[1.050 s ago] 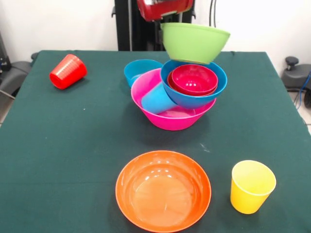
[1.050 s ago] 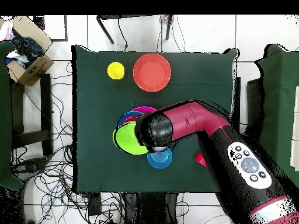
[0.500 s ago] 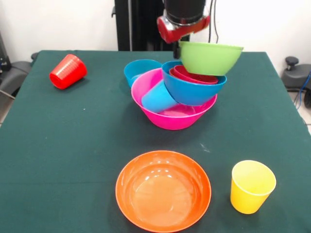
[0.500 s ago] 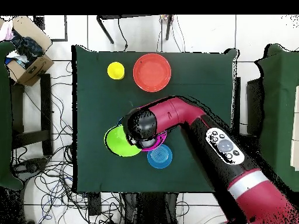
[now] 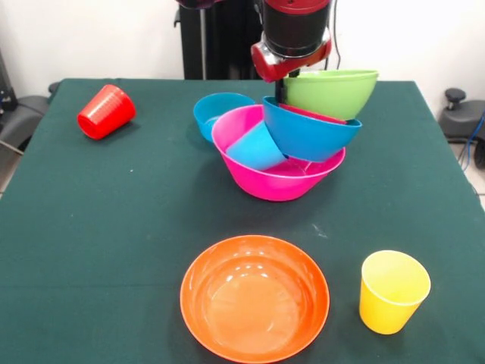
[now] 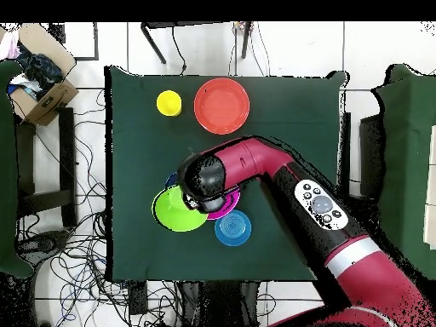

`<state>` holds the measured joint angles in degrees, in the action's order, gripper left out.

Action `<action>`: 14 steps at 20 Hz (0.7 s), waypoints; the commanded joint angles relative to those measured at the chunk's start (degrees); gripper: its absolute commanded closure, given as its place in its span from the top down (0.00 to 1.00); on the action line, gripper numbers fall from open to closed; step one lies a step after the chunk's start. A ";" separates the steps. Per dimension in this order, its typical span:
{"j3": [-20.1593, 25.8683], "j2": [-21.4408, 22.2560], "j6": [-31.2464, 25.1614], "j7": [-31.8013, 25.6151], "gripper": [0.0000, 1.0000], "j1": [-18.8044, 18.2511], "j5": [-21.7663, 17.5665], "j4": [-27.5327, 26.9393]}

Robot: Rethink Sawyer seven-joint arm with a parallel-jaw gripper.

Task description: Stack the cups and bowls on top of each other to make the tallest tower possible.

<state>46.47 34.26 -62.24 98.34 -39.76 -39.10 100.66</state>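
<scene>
Front view: jaws point(image 5: 282, 85) pinching green bowl point(image 5: 333, 92) rim, above tilted tower point(image 5: 282, 155).

No words, numbers or brand marks can be read anywhere. The bowls, the cups and the desk cloth are all plain.

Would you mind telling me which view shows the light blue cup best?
The front view: the light blue cup lies tilted inside the large pink bowl, beside the large blue bowl. In the overhead view, the arm hides it.
</scene>
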 commanded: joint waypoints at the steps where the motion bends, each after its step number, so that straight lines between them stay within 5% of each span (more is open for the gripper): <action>1: -4.13 -1.82 -4.84 -12.54 0.00 -0.05 -4.36 -3.69; 14: -2.99 0.93 -7.61 -13.79 0.00 -0.46 -3.94 -3.91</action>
<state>46.32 34.59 -64.35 98.34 -40.55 -39.35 99.60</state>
